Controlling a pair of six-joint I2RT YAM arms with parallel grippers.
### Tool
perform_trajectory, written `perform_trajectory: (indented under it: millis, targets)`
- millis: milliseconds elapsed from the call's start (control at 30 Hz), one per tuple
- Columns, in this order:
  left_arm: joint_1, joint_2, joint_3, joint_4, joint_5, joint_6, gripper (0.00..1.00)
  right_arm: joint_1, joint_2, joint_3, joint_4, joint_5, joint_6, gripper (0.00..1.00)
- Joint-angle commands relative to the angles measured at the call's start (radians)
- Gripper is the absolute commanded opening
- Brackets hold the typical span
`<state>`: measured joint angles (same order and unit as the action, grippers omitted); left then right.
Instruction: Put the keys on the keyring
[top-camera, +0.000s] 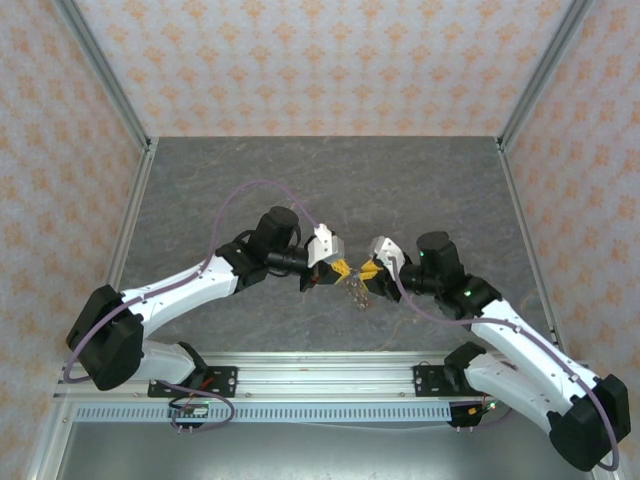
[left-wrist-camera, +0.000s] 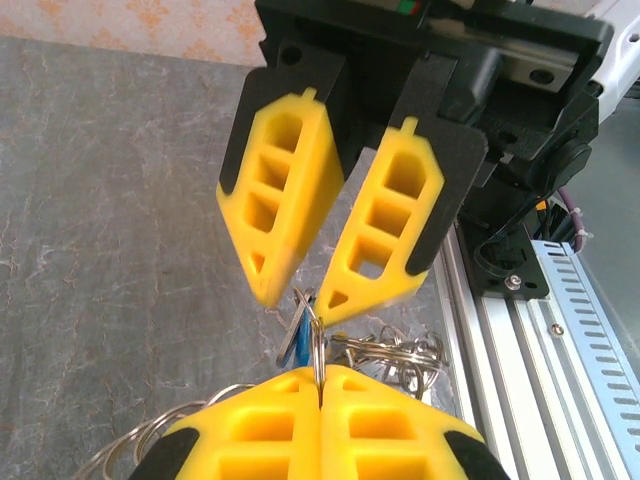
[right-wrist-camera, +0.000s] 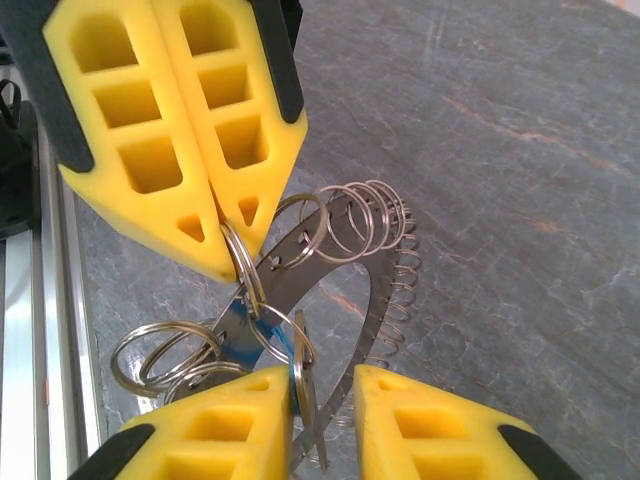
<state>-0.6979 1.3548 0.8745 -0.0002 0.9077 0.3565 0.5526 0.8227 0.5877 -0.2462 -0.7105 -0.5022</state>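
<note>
- The keyring (top-camera: 358, 293) hung between the two grippers, over the middle of the grey table (top-camera: 330, 170); from the right wrist we saw it as a flat grey band (right-wrist-camera: 380, 310) with a wide open centre, tilted above the tabletop; small loops (right-wrist-camera: 365, 215) were threaded along its rim.
- The left gripper (top-camera: 343, 268) had its yellow fingers pressed together; from the right wrist we saw the left gripper (right-wrist-camera: 232, 255) pinching a thin wire loop (right-wrist-camera: 243, 275) at its very tips; in its own wrist view the left gripper (left-wrist-camera: 320, 385) had that wire loop (left-wrist-camera: 317, 335) standing edge-on in the seam between the fingers.
- A blue key (right-wrist-camera: 238, 335) lay just below the pinched loop and against the band; from the left wrist the blue key (left-wrist-camera: 293, 335) showed as a thin blue sliver beside the wire.
- The right gripper (top-camera: 368, 270) faced the left one, tips nearly meeting; its jaws stood apart, gripping nothing that we could see; from the left wrist the right gripper (left-wrist-camera: 300, 300) hovered just above the loop; in its own view the right gripper (right-wrist-camera: 318, 385) had a loop and the band's edge in the gap, close to one finger.
- More small loops (left-wrist-camera: 400, 355) hung bunched beside the left gripper's tips, clear of the metal rail (left-wrist-camera: 520, 350) at the table's edge.
</note>
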Motion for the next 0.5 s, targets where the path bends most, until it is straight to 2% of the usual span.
perform_trajectory:
  millis: [0,233,467]
  targets:
    - [0.003,-0.025,0.002,0.049,-0.003,-0.002,0.0,-0.005,-0.022,0.046,-0.015,0.02,-0.017,0.25]
    - [0.003,-0.024,0.012,0.002,-0.006,0.026,0.0,-0.004,0.022,0.066,0.029,-0.05,-0.021,0.32]
    - [0.003,-0.026,0.012,-0.004,0.0,0.031,0.0,-0.004,0.064,0.062,0.04,-0.109,-0.032,0.29]
